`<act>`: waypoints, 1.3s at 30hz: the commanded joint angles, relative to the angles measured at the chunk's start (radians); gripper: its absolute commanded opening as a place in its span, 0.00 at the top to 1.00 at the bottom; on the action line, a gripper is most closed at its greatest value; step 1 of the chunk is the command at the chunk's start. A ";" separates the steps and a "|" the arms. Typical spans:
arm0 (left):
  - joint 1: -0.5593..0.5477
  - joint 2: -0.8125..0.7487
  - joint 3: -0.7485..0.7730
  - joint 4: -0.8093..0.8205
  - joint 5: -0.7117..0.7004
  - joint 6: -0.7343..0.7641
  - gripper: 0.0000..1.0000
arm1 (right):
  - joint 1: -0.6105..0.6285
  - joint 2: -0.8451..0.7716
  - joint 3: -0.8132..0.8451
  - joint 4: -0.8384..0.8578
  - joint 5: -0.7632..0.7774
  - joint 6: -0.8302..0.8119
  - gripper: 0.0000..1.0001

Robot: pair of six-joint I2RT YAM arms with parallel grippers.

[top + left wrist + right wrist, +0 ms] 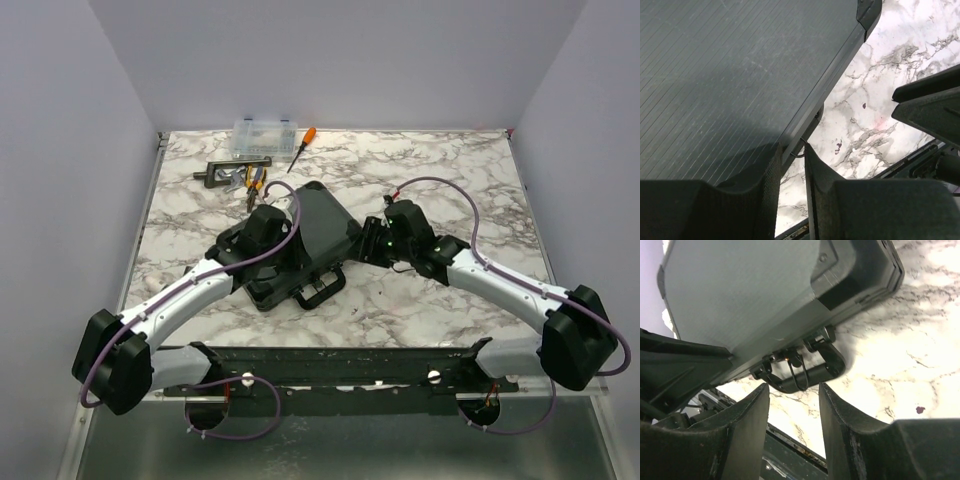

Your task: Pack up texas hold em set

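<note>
The texas hold em set shows as a black hard briefcase [318, 225] lying at the table's middle with its lid down, handle [320, 288] toward the near edge. My left gripper [791, 147] hangs over the ribbed lid [730, 75] at the case's front edge. Its jaws stand a narrow gap apart, one finger over the lid, the other off the edge beside a thin wire latch [800, 154]. My right gripper [792, 386] is open with nothing between its fingers. Its tips sit just short of the handle [832, 367] and a wire latch [801, 375].
A clear organizer box [265, 138], an orange-handled screwdriver [303, 145] and other hand tools [240, 178] lie at the back left. The right arm's wrist [932, 107] is close to the case's right side. A metal rail [330, 360] runs along the near edge.
</note>
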 commanded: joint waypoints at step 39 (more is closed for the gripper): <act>-0.011 -0.250 -0.394 -0.001 -0.149 -0.158 0.90 | 0.190 0.161 -0.289 0.399 -0.037 0.234 0.89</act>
